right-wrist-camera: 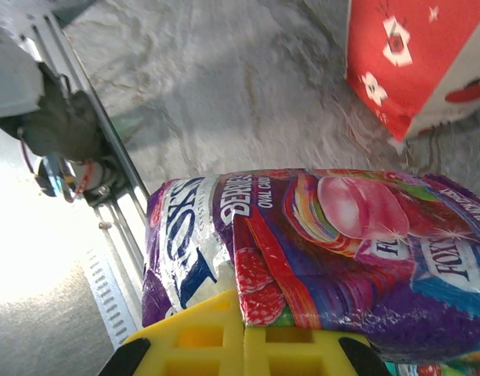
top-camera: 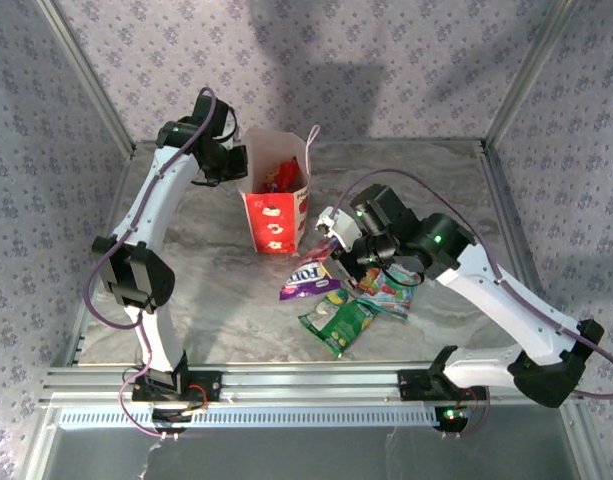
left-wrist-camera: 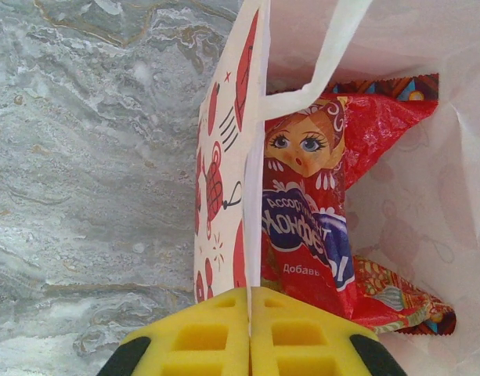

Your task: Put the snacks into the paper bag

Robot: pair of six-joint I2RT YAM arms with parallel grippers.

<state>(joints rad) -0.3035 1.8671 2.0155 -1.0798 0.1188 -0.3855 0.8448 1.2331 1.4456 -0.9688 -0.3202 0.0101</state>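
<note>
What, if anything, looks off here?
Nothing stands out. The paper bag stands upright, its wall pinched by the left gripper, red packet inside. The right gripper grips the purple packet; the green packet lies on the table.

Paper bag (top-camera: 276,215): 1. Snack pkts: 4 for sure – 1 red pkt (left-wrist-camera: 318,227), 1 purple FOX'S pkt (right-wrist-camera: 333,251), 1 green pkt (top-camera: 338,322), 1 teal pkt (top-camera: 391,295). Poss. a 5th by the teal one; can't tell. Arms: 2 – left arm (top-camera: 151,210), right arm (top-camera: 486,275). Hands: 2 – left hand (left-wrist-camera: 249,301), right hand (right-wrist-camera: 242,313).
</note>
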